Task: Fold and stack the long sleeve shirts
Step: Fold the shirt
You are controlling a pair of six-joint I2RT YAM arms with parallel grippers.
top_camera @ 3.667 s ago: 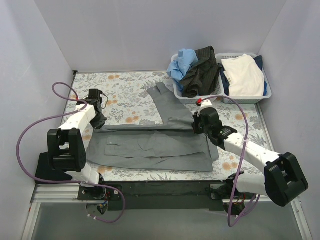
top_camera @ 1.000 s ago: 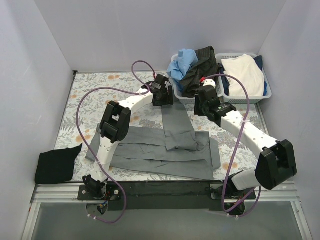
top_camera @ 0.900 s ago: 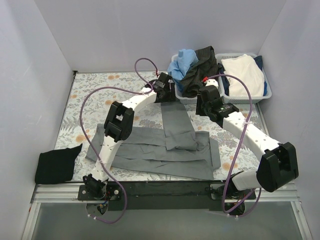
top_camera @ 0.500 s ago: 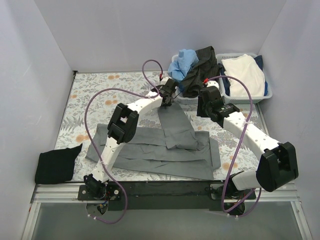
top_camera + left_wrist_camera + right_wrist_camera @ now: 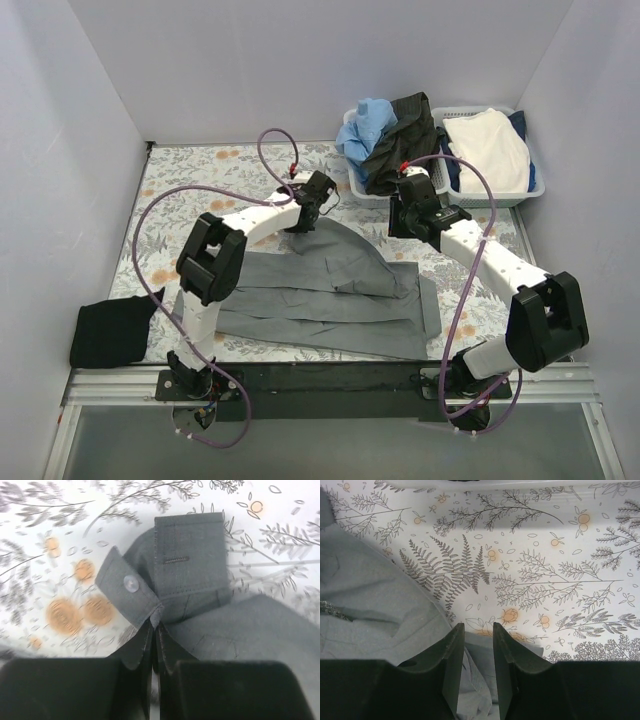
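Looking down the left wrist view, I see the left gripper (image 5: 153,630) clenched tight, its two fingers pressed together on a pinch of the grey shirt (image 5: 330,300) right at the base of a sleeve cuff (image 5: 190,555). The cuff is flipped up, with a pale button (image 5: 130,582) on one flap and a stitched buttonhole on the other. From above, that sleeve end sits at the far side of the shirt, which lies spread across the middle of the flowered table (image 5: 220,190). The right gripper (image 5: 479,630) has its fingers a narrow gap apart over the shirt's right edge, with grey cloth showing in the gap; I cannot tell whether it is clamped on it. The black shirt (image 5: 110,332) lies folded at the near left corner, well apart from the white baskets (image 5: 500,197) at the far right.
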